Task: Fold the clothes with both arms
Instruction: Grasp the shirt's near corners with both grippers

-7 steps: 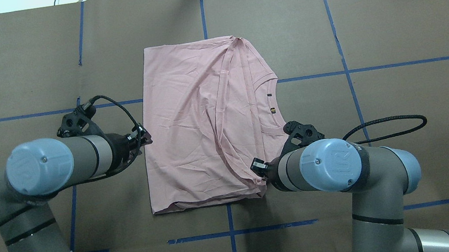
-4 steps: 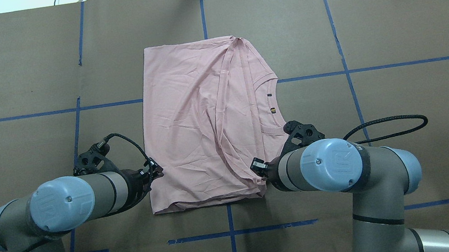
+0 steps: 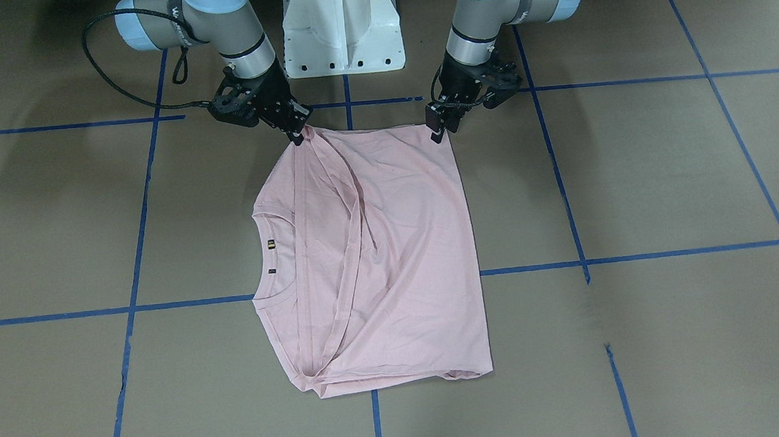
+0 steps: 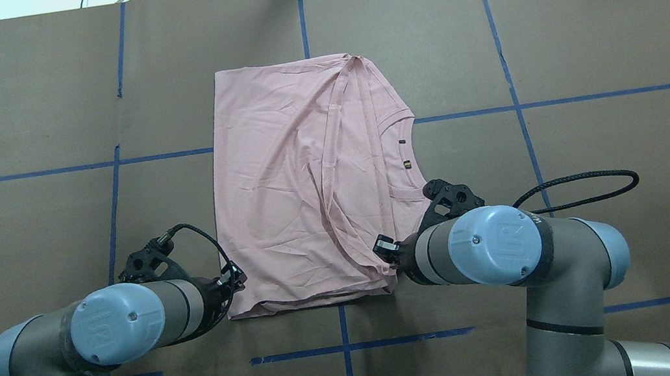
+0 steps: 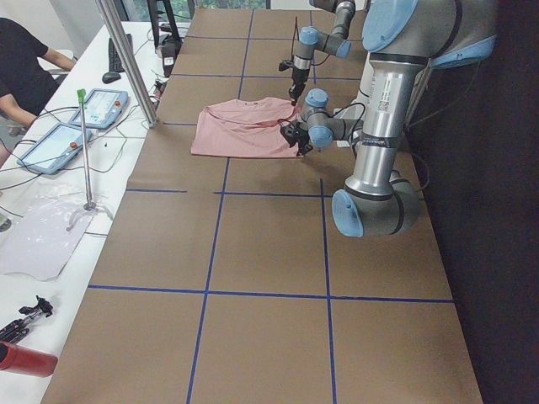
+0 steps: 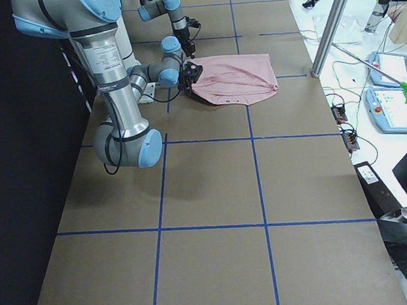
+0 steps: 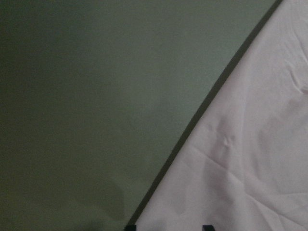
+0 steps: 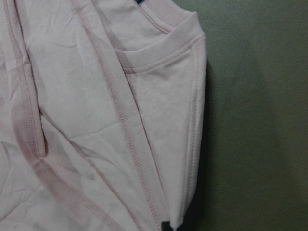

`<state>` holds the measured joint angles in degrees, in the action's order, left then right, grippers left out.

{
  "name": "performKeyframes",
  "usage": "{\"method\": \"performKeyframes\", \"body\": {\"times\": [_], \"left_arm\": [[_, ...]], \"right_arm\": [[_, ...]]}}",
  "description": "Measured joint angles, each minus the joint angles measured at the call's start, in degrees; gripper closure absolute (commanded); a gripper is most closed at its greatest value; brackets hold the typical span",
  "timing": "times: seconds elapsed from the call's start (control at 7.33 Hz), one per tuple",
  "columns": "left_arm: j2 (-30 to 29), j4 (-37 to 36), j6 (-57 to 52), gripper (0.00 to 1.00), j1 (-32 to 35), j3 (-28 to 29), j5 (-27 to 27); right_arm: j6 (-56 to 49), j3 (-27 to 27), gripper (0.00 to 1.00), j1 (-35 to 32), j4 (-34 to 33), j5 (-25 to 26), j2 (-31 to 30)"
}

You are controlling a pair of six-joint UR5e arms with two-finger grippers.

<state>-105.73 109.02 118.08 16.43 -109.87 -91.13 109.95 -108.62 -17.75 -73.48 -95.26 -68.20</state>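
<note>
T-shirt [image 4: 295,187] corners are where both sets of jaws meet the job, so start there. On the right arm [image 4: 494,244], the jaws look pinched together on the near right corner, just on the robot's side of the collar [image 4: 405,162]. That arm's wrist view shows the stitched corner running straight down into them. The tips are almost out of shot, so take that grip as likely, not certain.

On the left arm [image 4: 130,315], the jaws stand apart. Its wrist view shows them spread, with the shirt's left edge passing between them: pink cloth to one side, bare counter [image 4: 547,20] to the other. They hover at the near left corner and grip nothing yet. You cannot tell from any view whether they touch the fabric.

Moving outward, the shirt lies flat on the counter directly in front of the robot. It is turned sideways, with the collar toward the robot's right. Flaps with stitched hems are folded in across its middle, so it forms a rough rectangle, and no print shows.

By my reading, you are about halfway. The inward folds look done. What remains is to close the left jaws on their corner, lift the near edge with both arms together, and lay it over toward the far edge. A further fold may follow that.
</note>
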Motion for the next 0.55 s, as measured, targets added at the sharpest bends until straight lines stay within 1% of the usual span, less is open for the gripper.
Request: {"method": "performKeyframes", "body": {"times": [0.27, 0.41, 0.55], "left_arm": [[0.1, -0.2, 0.0, 0.47, -0.9, 0.3, 0.0], [0.2, -0.2, 0.0, 0.51, -1.3, 0.3, 0.0], [0.3, -0.2, 0.0, 0.74, -1.5, 0.3, 0.0]], "right_arm": [[0.0, -0.1, 1.00, 0.0, 0.0, -0.1, 0.0], [0.0, -0.1, 1.00, 0.0, 0.0, -0.1, 0.0], [0.0, -0.1, 1.00, 0.0, 0.0, -0.1, 0.0]]}}
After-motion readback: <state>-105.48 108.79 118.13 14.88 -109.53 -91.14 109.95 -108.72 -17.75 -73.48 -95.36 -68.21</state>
